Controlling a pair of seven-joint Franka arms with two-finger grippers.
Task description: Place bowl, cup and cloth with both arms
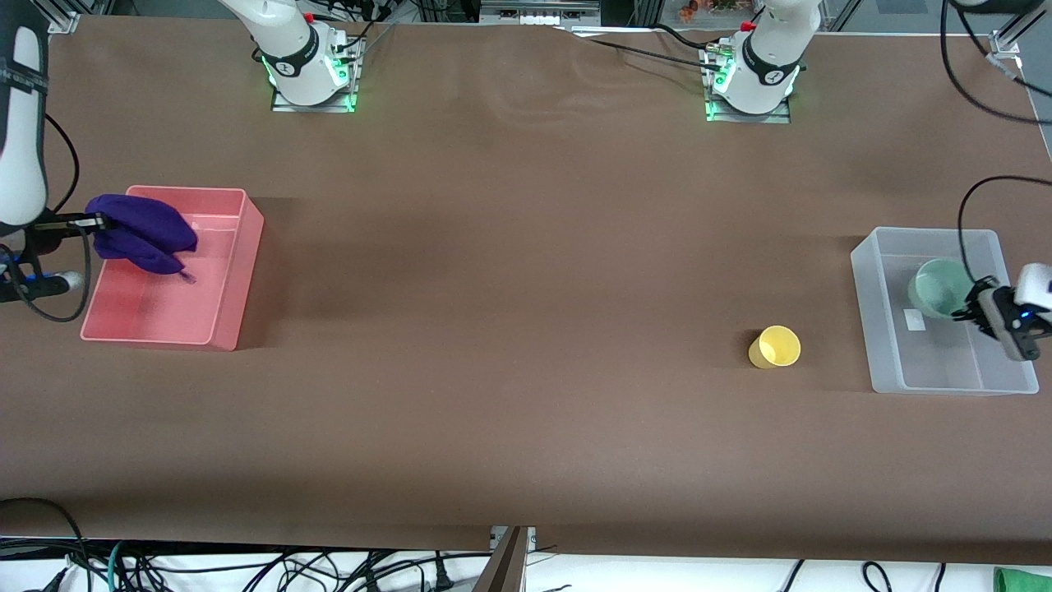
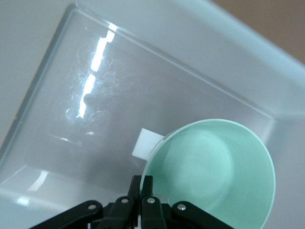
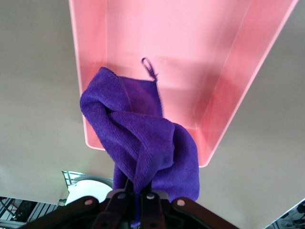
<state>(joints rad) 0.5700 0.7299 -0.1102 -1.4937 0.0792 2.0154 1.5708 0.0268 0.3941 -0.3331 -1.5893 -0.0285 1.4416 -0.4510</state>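
My left gripper [image 1: 963, 311] is shut on the rim of the mint-green bowl [image 1: 939, 288] and holds it tilted over the clear plastic bin [image 1: 863, 296]. In the left wrist view the bowl [image 2: 214, 176] hangs from the gripper [image 2: 141, 183] above the bin floor [image 2: 95, 143]. My right gripper [image 1: 100, 222] is shut on the purple cloth [image 1: 141, 233], which hangs over the pink bin [image 1: 238, 279]. The right wrist view shows the cloth [image 3: 138, 143] bunched in the gripper [image 3: 138, 186], its loop dangling over the pink bin [image 3: 190, 57]. The yellow cup [image 1: 774, 347] stands upright on the table, beside the clear bin.
The brown table [image 1: 509, 288] stretches between the two bins. A white label [image 1: 914, 320] lies on the clear bin's floor. The arm bases stand along the edge farthest from the front camera. Cables hang off the edge nearest to it.
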